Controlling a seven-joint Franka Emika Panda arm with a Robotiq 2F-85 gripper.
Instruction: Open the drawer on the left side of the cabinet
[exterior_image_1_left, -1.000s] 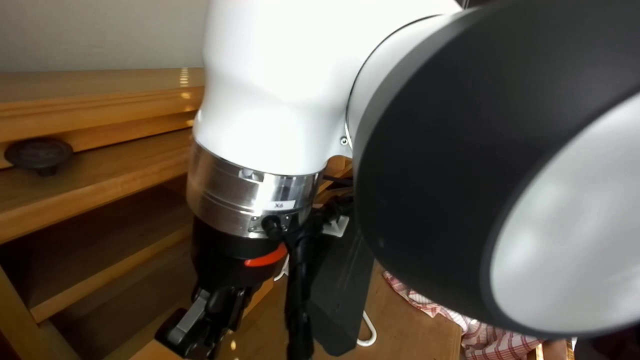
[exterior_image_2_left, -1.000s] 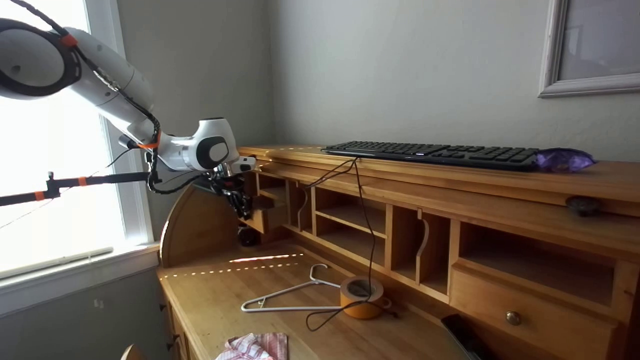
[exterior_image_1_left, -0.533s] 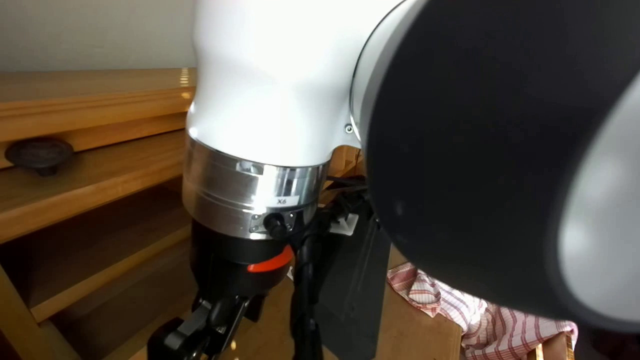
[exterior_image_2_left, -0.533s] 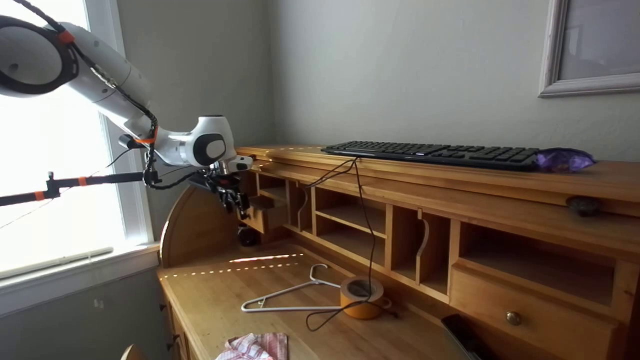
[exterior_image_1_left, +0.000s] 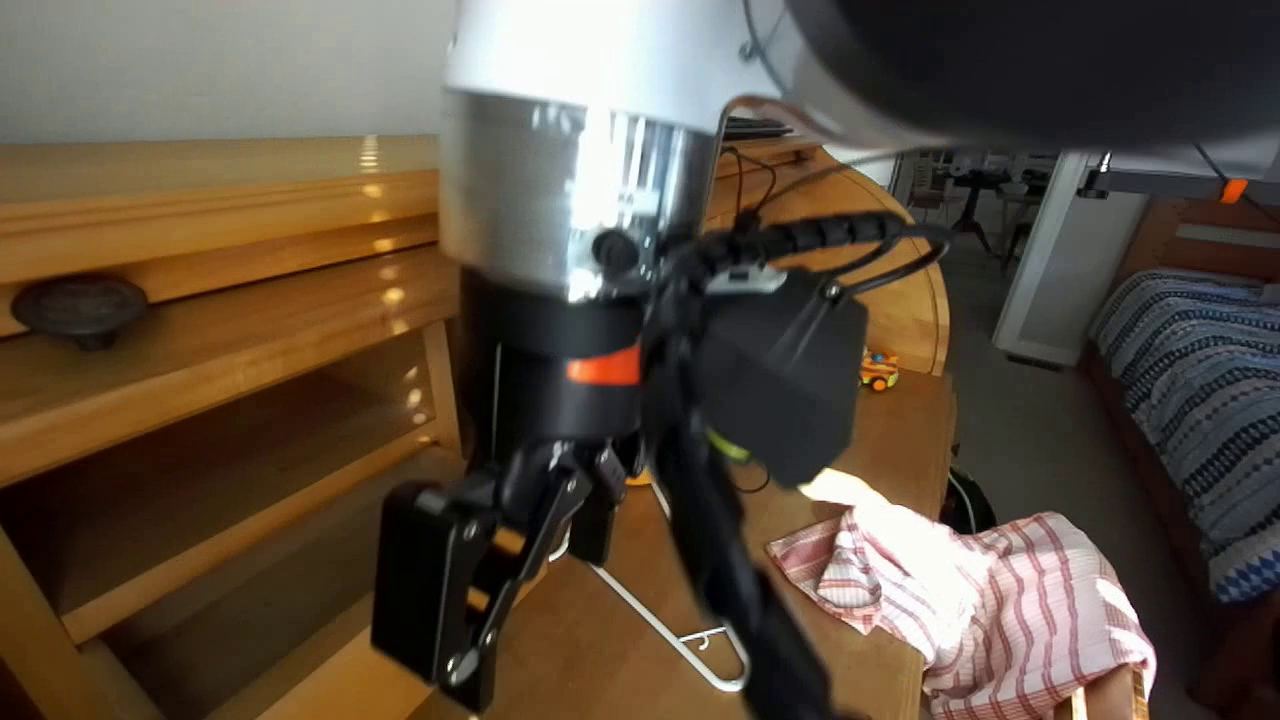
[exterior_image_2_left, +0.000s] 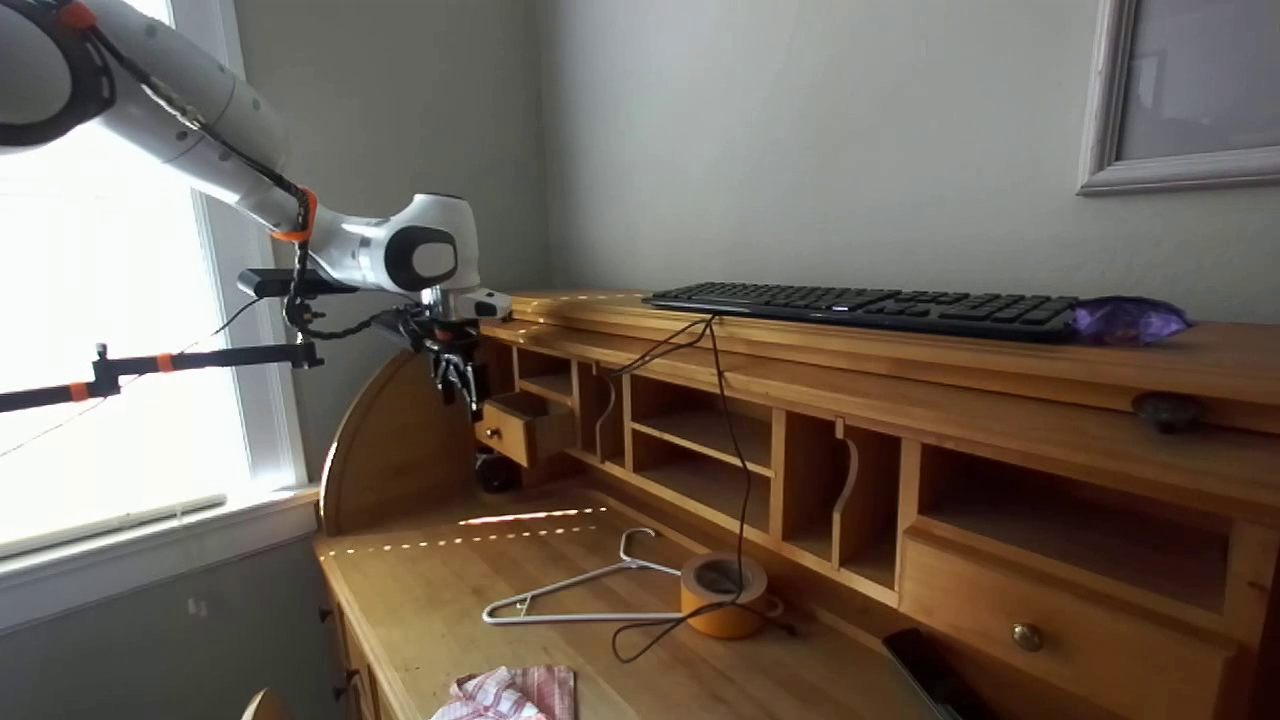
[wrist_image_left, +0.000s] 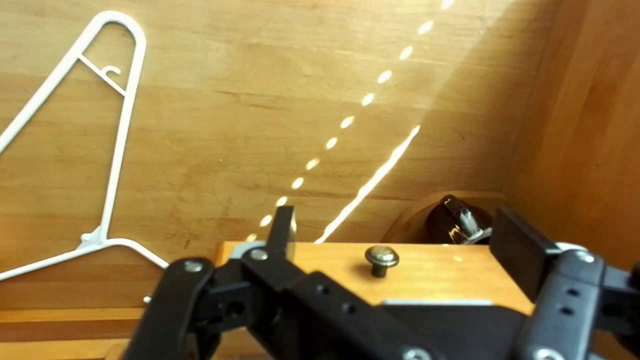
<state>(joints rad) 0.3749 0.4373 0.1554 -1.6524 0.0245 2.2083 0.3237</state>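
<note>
At the left end of the wooden cabinet (exterior_image_2_left: 800, 372), the small drawer (exterior_image_2_left: 510, 432) stands partly pulled out, its inside showing from above. A round brass knob (exterior_image_2_left: 490, 433) sits on its front. From the wrist view I look down on the drawer front (wrist_image_left: 320, 260), with the knob (wrist_image_left: 381, 256) in line between my spread fingers. My gripper (wrist_image_left: 397, 232) is open and holds nothing. In an exterior view the gripper (exterior_image_2_left: 462, 405) hangs just in front of and above the drawer, apart from the knob. In an exterior view (exterior_image_1_left: 500, 590) the arm hides part of the drawer.
A dark shiny object (wrist_image_left: 460, 220) stands beneath the drawer. On the desk top lie a white hanger (exterior_image_2_left: 575, 580), an orange tape roll (exterior_image_2_left: 725, 605) and a checked cloth (exterior_image_2_left: 510, 692). A keyboard (exterior_image_2_left: 870, 305) rests on the upper ledge, its cable hanging down.
My fingers have spread apart, and the gripper has risen and drawn away from the drawer front, so the knob now shows. The drawer stays pulled out as before.
</note>
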